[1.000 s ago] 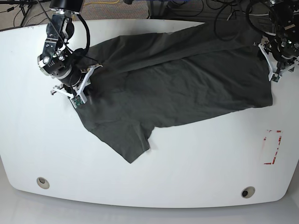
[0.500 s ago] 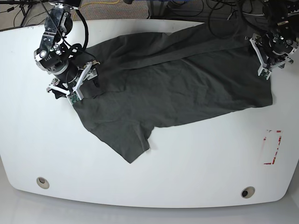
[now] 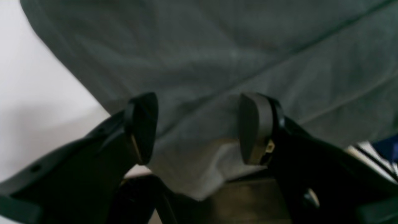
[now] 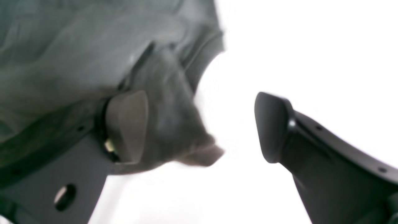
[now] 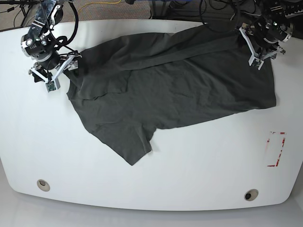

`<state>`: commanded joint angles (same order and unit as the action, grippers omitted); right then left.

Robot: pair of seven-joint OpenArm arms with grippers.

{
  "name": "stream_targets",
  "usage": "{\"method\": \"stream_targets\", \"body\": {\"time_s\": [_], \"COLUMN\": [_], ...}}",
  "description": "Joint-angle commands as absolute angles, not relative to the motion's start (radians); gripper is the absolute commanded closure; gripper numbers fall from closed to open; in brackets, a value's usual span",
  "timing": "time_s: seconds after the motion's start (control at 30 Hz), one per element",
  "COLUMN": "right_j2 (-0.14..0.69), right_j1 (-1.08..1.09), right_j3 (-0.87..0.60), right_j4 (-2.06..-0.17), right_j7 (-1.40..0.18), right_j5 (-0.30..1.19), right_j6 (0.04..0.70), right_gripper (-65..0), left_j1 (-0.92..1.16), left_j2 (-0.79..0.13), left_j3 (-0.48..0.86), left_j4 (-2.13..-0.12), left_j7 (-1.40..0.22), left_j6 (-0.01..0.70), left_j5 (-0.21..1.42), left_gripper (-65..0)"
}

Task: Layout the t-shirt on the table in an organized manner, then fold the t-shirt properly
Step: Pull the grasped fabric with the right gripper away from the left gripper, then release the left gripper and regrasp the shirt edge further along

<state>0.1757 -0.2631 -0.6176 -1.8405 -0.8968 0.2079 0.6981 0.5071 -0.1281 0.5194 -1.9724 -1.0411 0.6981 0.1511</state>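
You see the white table from above in the base view, with the dark grey t-shirt spread across its upper middle, lying slantwise from the upper right down to the lower left. 1 sleeve points toward the near edge, its tip ending around the middle of the table. The cloth is flat but wrinkled, with a long crease running along the upper half.

On this view's left, the right gripper sits at the shirt's left edge, near the table's far-left corner. In the right wrist view, its jaws stand wide apart — the 1st finger lies against a bunched flap of the t-shirt, while the other finger is over bare table, well clear of the cloth. Nothing is pinched between them.

On the base view's right, the left gripper is at the shirt's top-right corner, by the table's far edge. In the left wrist view, its 2 fingers are also wide apart, with the t-shirt filling the space behind and between them — you cannot tell whether they touch it. A strip of table shows to the left.

Near the front edge you find 2 round metal grommets and, at the right, a small red-outlined rectangle.
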Motion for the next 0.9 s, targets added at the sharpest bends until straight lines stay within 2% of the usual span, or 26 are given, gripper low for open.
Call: {"method": "stream_targets", "body": {"time_s": [0.37, 0.43, 0.47, 0.6, 0.73, 0.8, 0.9], "right_j2": [0.171, 0.173, 0.173, 0.173, 0.171, 0.171, 0.170], "right_j1": [-0.234, -0.234, -0.234, -0.236, -0.237, -0.237, -0.237], "right_j3": [-0.662, -0.661, -0.661, -0.661, -0.661, -0.661, -0.661], "right_j4": [-1.624, -1.601, -1.596, -1.592, -1.592, -1.592, -1.592], "right_j7": [-0.803, -0.796, -0.794, -0.791, -0.791, -0.791, -0.791], "right_j5": [0.206, 0.208, 0.208, 0.208, 0.208, 0.208, 0.208], "right_j6": [0.698, 0.698, 0.698, 0.698, 0.698, 0.698, 0.698], "right_gripper": [-50.1, -47.9, -46.0, -27.7, -9.8, -7.6, -10.1], "left_j1": [0.489, 0.483, 0.483, 0.487, 0.487, 0.489, 0.519], "left_j2": [-0.128, -0.128, -0.128, -0.117, -0.119, -0.119, -0.120], "left_j3": [0.618, 0.645, 0.653, 0.687, 0.722, 0.730, 0.730], "left_j4": [-1.971, -1.971, -1.971, -1.971, -1.972, -1.974, -1.975], "left_j7": [-1.040, -1.041, -1.043, -1.058, -1.168, -1.210, -1.231], "left_j6": [0.698, 0.698, 0.698, 0.698, 0.698, 0.698, 0.698], "left_j5": [0.151, 0.151, 0.153, 0.189, 0.292, 0.328, 0.357], "left_gripper": [-37.9, -37.9, -38.1, -38.2, -38.3, -38.3, -38.3]}}
